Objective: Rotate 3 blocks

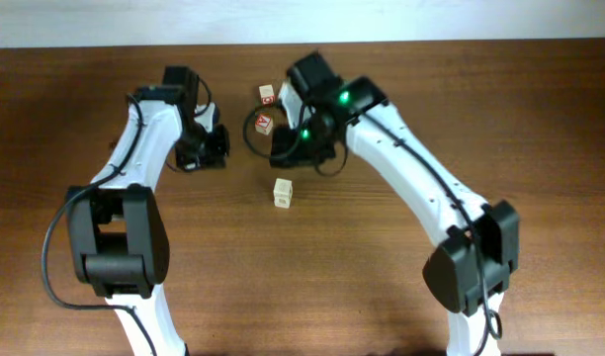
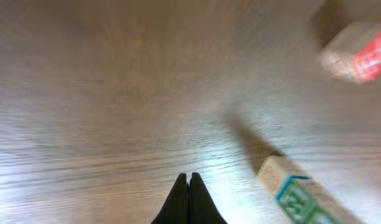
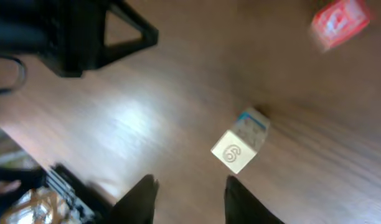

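Overhead straight down — both wrists close, downward

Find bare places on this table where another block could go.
Free: the front stretch between left arm and right arm, nearer than the pale block; the table right of the right arm. Crowded: back centre, around the red-printed blocks.

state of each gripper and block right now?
Left gripper: shut, holding nothing.
Right gripper: open, empty.
Pale block: on the table, apart from both grippers.
Red-lettered block: on the table, not gripped.
Far block: on the table, untouched.
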Robot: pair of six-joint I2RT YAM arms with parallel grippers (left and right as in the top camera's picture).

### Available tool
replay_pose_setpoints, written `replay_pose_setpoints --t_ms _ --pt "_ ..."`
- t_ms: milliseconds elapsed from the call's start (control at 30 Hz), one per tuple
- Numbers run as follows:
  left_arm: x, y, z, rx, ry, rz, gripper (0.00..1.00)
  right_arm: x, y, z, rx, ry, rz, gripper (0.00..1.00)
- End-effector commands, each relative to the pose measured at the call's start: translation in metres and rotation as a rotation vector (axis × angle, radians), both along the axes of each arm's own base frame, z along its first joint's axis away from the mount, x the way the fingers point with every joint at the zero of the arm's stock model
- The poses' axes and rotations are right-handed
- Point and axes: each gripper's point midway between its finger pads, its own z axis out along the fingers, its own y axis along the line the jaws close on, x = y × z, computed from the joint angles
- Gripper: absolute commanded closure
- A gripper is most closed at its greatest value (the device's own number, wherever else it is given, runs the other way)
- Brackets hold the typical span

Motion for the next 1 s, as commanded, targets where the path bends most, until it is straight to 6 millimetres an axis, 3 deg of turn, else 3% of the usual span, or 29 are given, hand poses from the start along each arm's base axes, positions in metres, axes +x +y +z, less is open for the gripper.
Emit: replay_pose_setpoints --t_ms 0,100,133,167,200,233,267,467,633,767,867,967 --pt "0.025 0.021 0.085 0.108 -0.171 0.024 1.00 0.023 -0.039 0.079 -0.074 -0.216 -0.059 0.43" --pt "0.023 0.029 0.147 0.147 -0.278 0.040 1.00 0.015 -0.079 0.140 -0.132 -0.332 -0.144 0.18" --pt "0.018 0.031 0.167 0.154 -0.313 0.045 0.95 0.008 -0.092 0.160 -0.142 -0.375 -0.171 0.05" --pt "0.014 0.031 0.181 0.151 -0.339 0.047 0.87 0.001 -0.105 0.179 -0.150 -0.419 -0.197 0.02" --pt "0.008 0.031 0.191 0.150 -0.357 0.049 0.62 -0.005 -0.114 0.199 -0.147 -0.476 -0.221 0.02" --pt "-0.003 0.031 0.201 0.147 -0.362 0.048 0.14 -0.015 -0.120 0.226 -0.109 -0.554 -0.223 0.02" --pt "-0.007 0.031 0.207 0.146 -0.370 0.049 0.01 -0.025 -0.125 0.244 -0.081 -0.602 -0.233 0.02" --pt "-0.012 0.031 0.217 0.145 -0.394 0.051 0.01 -0.090 -0.159 0.316 0.039 -0.782 -0.273 0.02" --pt "-0.012 0.031 0.217 0.145 -0.394 0.051 0.01 -0.136 -0.183 0.351 0.110 -0.887 -0.297 0.02" --pt "-0.012 0.031 0.217 0.145 -0.394 0.051 0.01 -0.150 -0.194 0.360 0.106 -0.936 -0.305 0.02" --pt "-0.012 0.031 0.217 0.145 -0.394 0.051 0.01 -0.157 -0.205 0.367 -0.014 -1.061 -0.203 0.02" --pt "-0.012 0.031 0.217 0.145 -0.395 0.051 0.01 -0.149 -0.216 0.363 -0.180 -1.132 -0.128 0.02"
